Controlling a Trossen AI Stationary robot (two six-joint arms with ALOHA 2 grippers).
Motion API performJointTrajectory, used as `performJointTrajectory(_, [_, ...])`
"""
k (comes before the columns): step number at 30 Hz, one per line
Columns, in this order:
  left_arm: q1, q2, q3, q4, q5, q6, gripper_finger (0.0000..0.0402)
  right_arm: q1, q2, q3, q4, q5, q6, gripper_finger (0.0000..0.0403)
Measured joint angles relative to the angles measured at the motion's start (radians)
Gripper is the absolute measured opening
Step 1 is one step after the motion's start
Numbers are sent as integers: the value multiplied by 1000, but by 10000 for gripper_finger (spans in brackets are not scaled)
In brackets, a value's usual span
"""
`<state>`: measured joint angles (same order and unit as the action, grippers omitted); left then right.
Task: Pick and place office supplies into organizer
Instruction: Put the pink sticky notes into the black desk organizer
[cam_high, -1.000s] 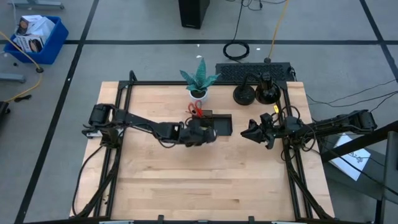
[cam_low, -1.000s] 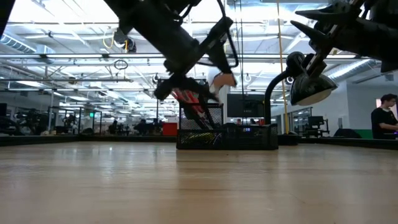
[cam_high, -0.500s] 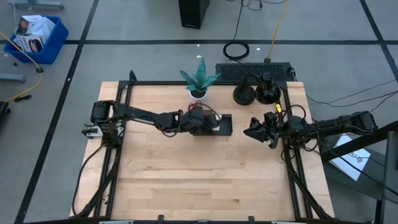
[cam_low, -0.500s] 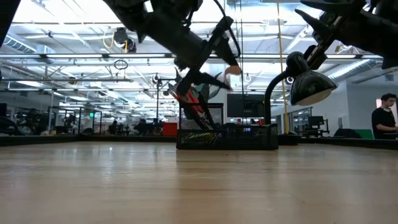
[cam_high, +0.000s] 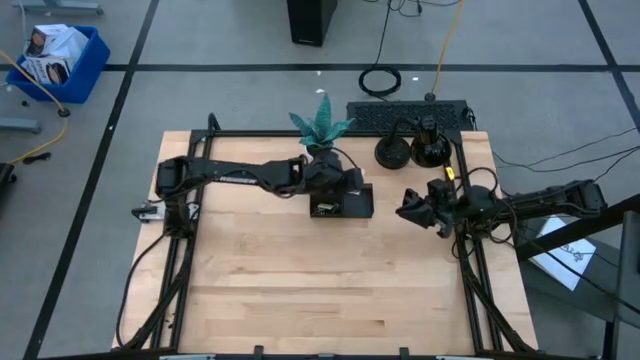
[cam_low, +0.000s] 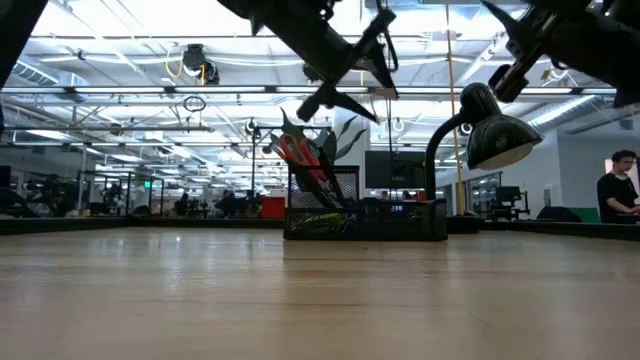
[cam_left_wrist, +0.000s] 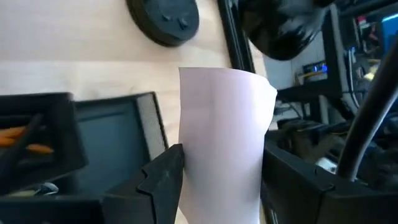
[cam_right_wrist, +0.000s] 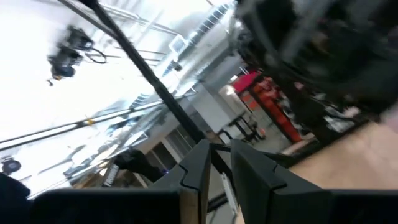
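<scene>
A: Counting outward from the organizer (cam_high: 343, 203), what do you get?

B: One black organizer, a little behind the middle of the wooden table (cam_high: 300, 290). One left gripper (cam_left_wrist: 214, 180) hangs right above it, jaws clamped on a single pale pink sticky-note pad (cam_left_wrist: 224, 140), a finger pressing each side edge. In the left wrist view the pad stands to the right of the organizer's open compartment, past its end wall.

A: What sits inside?

B: Red-handled scissors (cam_low: 303, 158) stick up out of the tall mesh end, tilted. Their handles show in the compartment beside the open one. I can't count anything else in there.

A: And the other arm?

B: One right gripper (cam_high: 407, 208) is off to the organizer's right, near the table's right rail, lifted off the wood. Its two fingers (cam_right_wrist: 196, 165) sit close with a narrow slit between and nothing in it, so nearly shut, empty.

A: Behind the organizer?

B: One potted plant (cam_high: 320, 128) just behind it, close to the left arm's wrist. One round black base (cam_high: 410, 152) to the back right, carrying a desk lamp (cam_low: 485, 125). One black keyboard (cam_high: 408, 114) lies beyond the table's back edge.

A: Room to move?

B: The whole front half of the table, nearer than the organizer, is bare wood.
</scene>
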<state>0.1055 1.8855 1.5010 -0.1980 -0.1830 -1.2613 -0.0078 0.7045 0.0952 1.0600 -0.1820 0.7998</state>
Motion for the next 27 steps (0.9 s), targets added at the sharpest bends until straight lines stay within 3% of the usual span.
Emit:
performJointTrajectory(6, [8,95,85,-40,55,-11,209,-7,-78,1,13,-2,-27,59])
performJointTrajectory(12, [-3,191,205,-263,130,27,209,-29,-132,1,-16,-2,-26,59])
performJointTrajectory(18, [-8,257,307,-328,137,52,209,-37,-145,1,-59,-2,-26,59])
performJointTrajectory(27, [32,264,317,-359,100,51,209,-37,-146,1,-70,-5,-3,59])
